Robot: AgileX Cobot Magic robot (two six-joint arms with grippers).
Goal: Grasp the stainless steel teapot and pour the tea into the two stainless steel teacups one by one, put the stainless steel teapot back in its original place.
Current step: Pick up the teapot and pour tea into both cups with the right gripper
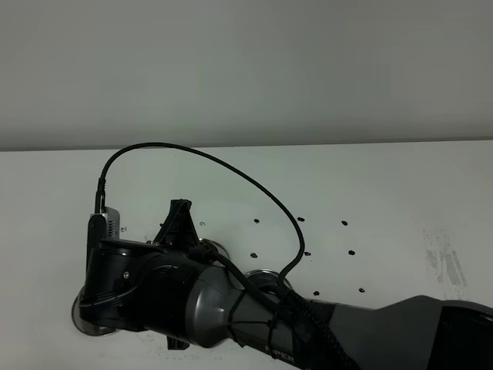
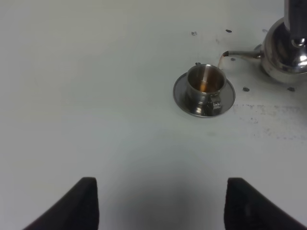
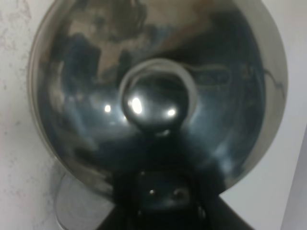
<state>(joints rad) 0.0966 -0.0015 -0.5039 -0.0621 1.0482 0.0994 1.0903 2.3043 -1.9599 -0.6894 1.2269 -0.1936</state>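
One teacup (image 2: 205, 81) on its saucer (image 2: 184, 98) stands near the stainless steel teapot (image 2: 283, 52) on the white table (image 2: 96, 96); the right arm (image 1: 231, 301) masks both from the high camera; the spout (image 2: 240, 54) points straight at the cup; the right gripper (image 3: 160, 191) is clamped on the pot; the left gripper (image 2: 161, 184) is spread wide, empty.

The table (image 1: 385, 200) is lit evenly and dimly with soft shadows, while the teapot (image 3: 153, 96) is rendered blurred at close range, small glints being seen on it.
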